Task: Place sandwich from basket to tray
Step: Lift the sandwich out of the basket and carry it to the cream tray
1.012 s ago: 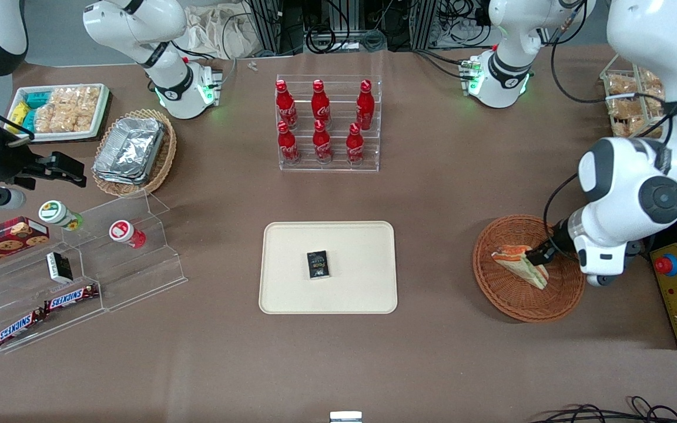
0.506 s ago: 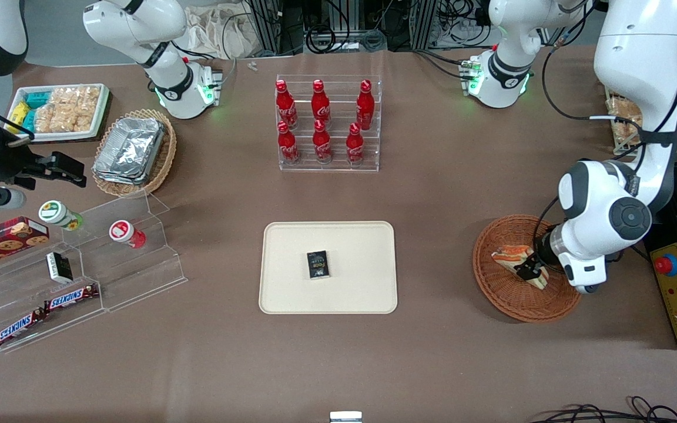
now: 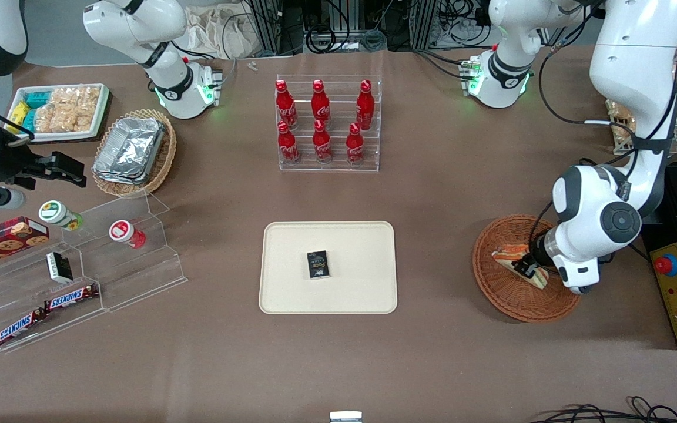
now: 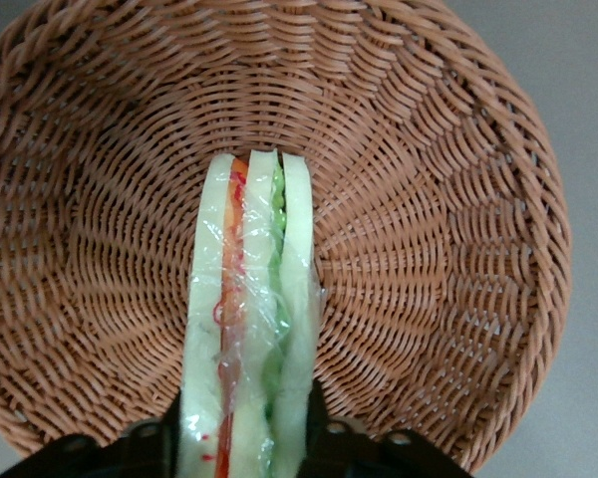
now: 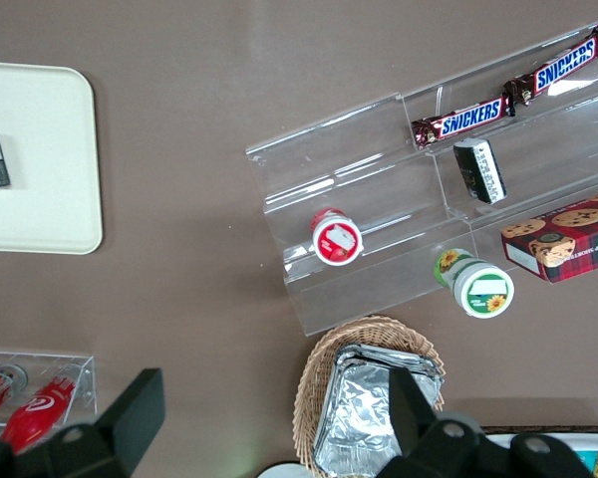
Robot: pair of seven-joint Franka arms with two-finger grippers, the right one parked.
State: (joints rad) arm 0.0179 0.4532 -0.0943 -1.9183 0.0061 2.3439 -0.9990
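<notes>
My tool [image 3: 528, 265] is down in the basket [image 3: 506, 294], and its two fingers [image 4: 324, 443] sit one on each flat side of the sandwich [image 4: 247, 329]. They look closed on it, squeezing the bread from both sides. The sandwich stands on its edge in the basket, wrapped in thin clear film, with an orange layer and a green layer between the white slices.

I think the sandwich is very light and very soft. If I squeeze too hard, the bread will squash and the filling may push out. The film looks slippery, so the sandwich could slide out if I hold it too loosely. Holding the flat sides near the thick end, as now, seems the best spot to me.

My arm reaches down from above the basket, bent at the wrist, with the tool pointing down into the basket.

The tray [image 3: 291, 294] lies on the bench [image 3: 444, 352], well apart from the basket, toward the parked arm's end. A small dark packet [image 3: 317, 264] lies in the middle of the tray, so I should set the sandwich beside it.
</notes>
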